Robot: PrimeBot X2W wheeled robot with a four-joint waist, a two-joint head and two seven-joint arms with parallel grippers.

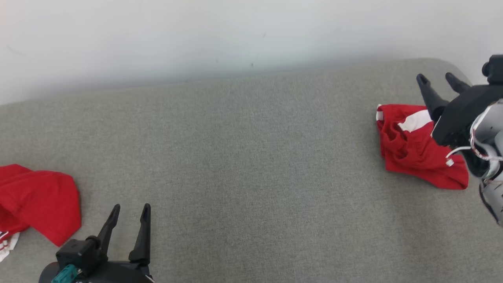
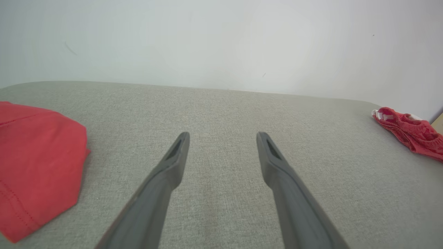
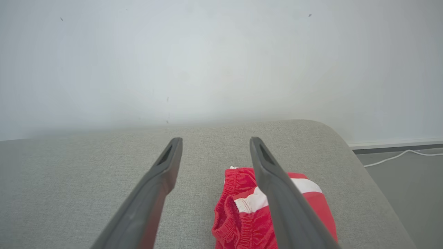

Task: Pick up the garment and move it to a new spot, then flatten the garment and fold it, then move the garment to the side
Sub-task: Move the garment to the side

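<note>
Right wrist view: white cable point(image 3: 387, 158) past striped garment point(image 3: 235, 214); left gripper point(image 2: 223, 135), right gripper point(image 3: 213, 140) jaws apart.

We see the garment point(image 1: 412, 153) in bright red with a broad white band. A second cloth point(image 1: 39, 200) is plain red, red-and-white striped at one edge. The bench point(image 1: 251, 157) is a flecked grey weave and the wall point(image 1: 196, 35) off-white. The left tool point(image 1: 131, 206) and right tool point(image 1: 435, 76) are black, and the left carries a teal plug point(image 1: 65, 274).
</note>
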